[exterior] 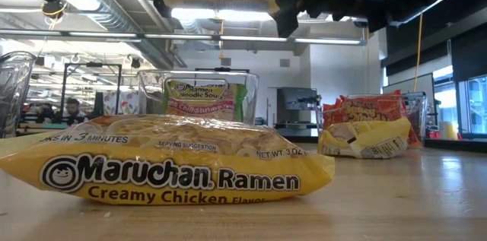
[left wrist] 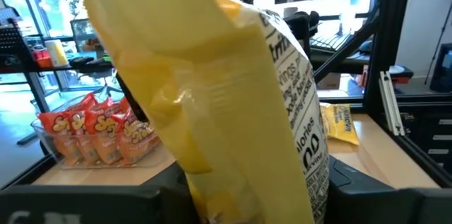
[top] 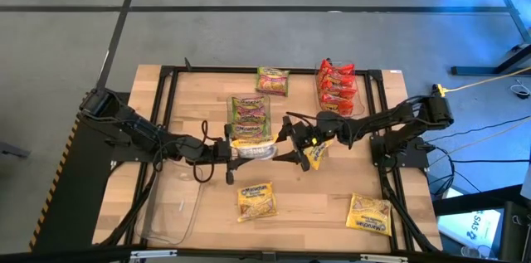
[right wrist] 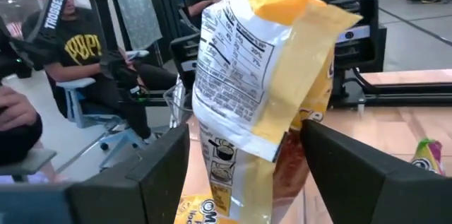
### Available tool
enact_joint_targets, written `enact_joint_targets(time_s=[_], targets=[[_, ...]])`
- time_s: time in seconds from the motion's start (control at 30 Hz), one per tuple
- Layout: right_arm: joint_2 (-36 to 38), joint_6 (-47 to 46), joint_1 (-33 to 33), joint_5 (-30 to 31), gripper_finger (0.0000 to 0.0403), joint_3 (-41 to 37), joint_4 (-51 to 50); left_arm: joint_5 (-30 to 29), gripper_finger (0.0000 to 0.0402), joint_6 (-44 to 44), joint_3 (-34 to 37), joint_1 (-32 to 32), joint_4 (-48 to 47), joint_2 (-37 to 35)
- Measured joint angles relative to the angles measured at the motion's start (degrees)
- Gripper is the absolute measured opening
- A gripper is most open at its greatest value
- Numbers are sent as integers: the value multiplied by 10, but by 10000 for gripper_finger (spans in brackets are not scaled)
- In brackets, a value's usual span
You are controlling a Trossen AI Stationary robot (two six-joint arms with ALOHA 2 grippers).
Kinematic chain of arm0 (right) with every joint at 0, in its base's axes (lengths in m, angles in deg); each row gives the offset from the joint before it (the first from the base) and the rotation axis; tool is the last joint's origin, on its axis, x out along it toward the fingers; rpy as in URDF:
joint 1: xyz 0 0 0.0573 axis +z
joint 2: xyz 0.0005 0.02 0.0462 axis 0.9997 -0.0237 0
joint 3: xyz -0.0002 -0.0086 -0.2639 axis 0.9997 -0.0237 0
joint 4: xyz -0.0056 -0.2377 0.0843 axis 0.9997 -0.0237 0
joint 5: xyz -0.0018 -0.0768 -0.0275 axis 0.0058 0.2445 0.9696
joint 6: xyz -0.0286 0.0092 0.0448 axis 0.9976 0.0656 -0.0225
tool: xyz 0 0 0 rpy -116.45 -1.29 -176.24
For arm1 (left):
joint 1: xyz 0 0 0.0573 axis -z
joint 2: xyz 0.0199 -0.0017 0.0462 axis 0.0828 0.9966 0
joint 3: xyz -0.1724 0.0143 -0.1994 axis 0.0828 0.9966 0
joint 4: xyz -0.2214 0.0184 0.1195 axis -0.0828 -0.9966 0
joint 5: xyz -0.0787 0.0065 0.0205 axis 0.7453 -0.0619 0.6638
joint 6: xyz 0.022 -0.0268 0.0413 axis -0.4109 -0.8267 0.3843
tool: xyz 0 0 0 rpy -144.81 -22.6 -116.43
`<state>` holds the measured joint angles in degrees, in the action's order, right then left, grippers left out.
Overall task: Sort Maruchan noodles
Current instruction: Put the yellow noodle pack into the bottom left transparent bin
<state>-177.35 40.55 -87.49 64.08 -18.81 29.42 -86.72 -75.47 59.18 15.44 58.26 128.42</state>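
Observation:
The Maruchan noodles are flat crinkly packets. My left gripper [top: 242, 152] reaches in from the left at mid-table, shut on a yellow packet [left wrist: 233, 90]. Facing it from the right, my right gripper [top: 305, 148] is part open around the same yellow packet [right wrist: 261, 75]. Two more yellow packets [top: 256, 199] [top: 369, 213] lie flat on the near part of the table. Green packets [top: 250, 115] lie in a clear bin. Red packets [top: 338, 87] stand in another bin at the far right. One green packet [top: 272, 80] lies at the far edge. My left gripper pinches the yellow packet's lower part [left wrist: 212, 181] between its two fingers, which come in level from the table's left. The packet stands upright in the hold, lifted clear of the table. My right gripper has the yellow packet between its two fingers [right wrist: 159, 174], still open and not yet gripping its crumpled sides. The fingers come in level from the table's right. The packet stands upright, printed back toward the camera, clear of the table.
An empty clear bin [top: 170, 209] stands at the near left corner. A black frame [top: 170, 89] runs round the wooden table top. People sit beyond the table's left side in the right wrist view [right wrist: 78, 54]. Cables trail at the right.

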Motion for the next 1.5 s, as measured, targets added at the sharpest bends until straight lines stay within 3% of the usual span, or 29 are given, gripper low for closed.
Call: enact_joint_targets(time_s=[0.2,0.37,0.57,0.77,0.93,1.23,1.5], targets=[[0,-43,0,-3,269,9,-8,0,128,0,0,0,-2,0],[0,-19,0,30,282,44,-101,-6,128,-1,0,0,-7,0],[36,33,0,55,327,80,-229,-1,128,0,0,0,-5,0],[44,34,0,52,374,81,-228,0,128,0,-1,-1,-3,0],[12,34,15,37,387,80,-216,-1,128,0,-1,-1,3,0],[-5,68,42,56,362,80,-144,-14,128,0,-2,0,10,-1],[-4,83,41,96,263,80,-134,-11,128,0,-1,-1,2,0]])
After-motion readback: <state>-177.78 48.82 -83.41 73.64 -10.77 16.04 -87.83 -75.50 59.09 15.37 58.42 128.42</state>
